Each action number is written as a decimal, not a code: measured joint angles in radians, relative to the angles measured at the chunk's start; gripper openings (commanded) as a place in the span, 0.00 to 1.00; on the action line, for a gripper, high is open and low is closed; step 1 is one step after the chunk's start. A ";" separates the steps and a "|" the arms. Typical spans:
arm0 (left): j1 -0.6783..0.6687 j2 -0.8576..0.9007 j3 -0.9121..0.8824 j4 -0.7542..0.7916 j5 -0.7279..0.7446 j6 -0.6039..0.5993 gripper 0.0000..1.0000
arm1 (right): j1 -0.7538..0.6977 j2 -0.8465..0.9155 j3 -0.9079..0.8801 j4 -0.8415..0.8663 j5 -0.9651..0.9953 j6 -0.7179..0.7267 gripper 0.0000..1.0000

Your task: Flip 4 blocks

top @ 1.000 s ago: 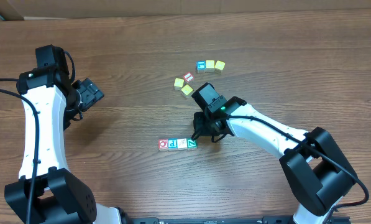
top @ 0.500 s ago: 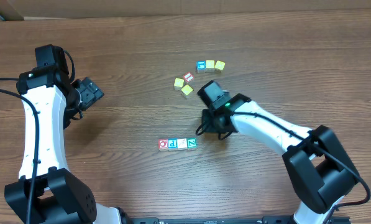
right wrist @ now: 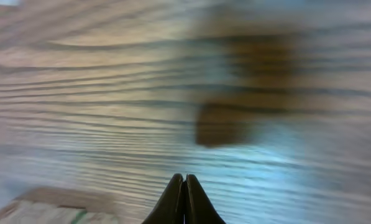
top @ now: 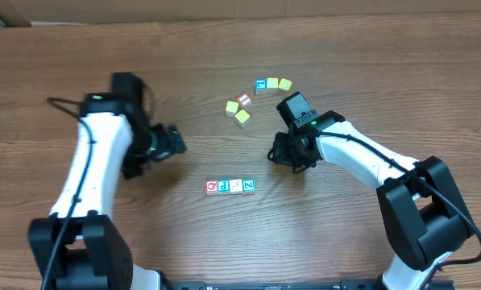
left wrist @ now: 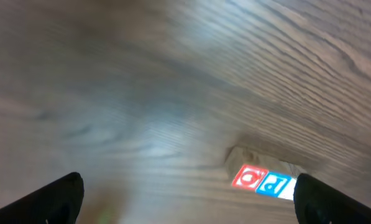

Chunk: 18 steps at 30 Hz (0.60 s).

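Brown wood-grain bench (top: 369, 48) fills every view. Near its middle the blocks (top: 229, 186) sit in a tight row, sides touching. From left to right they are the Q block (top: 211, 186), P block (top: 223, 186), pale block (top: 235, 186) and Z block (top: 248, 186), probably lined up so each can be tipped over in turn.

To the left of the row and slightly farther back hangs the left claw (top: 171, 142), its fingers spread wide and empty. Its wrist camera looks toward the Q end, which suggests it is lining up there. On the right, beyond the row, the right claw (top: 282, 155) has its fingers pressed together on nothing, apparently keeping clear.

The spare cubes (top: 242, 117) lie far back, in a loose cluster.
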 measured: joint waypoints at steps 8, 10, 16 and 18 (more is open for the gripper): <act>-0.142 0.003 -0.085 0.267 -0.006 0.000 0.04 | 0.002 0.000 0.000 0.063 -0.076 -0.025 0.04; -0.164 0.003 -0.085 0.314 -0.003 0.000 0.04 | 0.006 0.000 0.000 0.062 -0.079 -0.026 0.04; -0.253 0.003 -0.086 0.378 -0.011 0.001 0.04 | 0.061 0.000 0.000 0.045 -0.073 -0.026 0.04; -0.269 0.003 -0.086 0.367 -0.021 0.000 0.04 | 0.082 0.000 0.000 0.024 -0.066 -0.029 0.04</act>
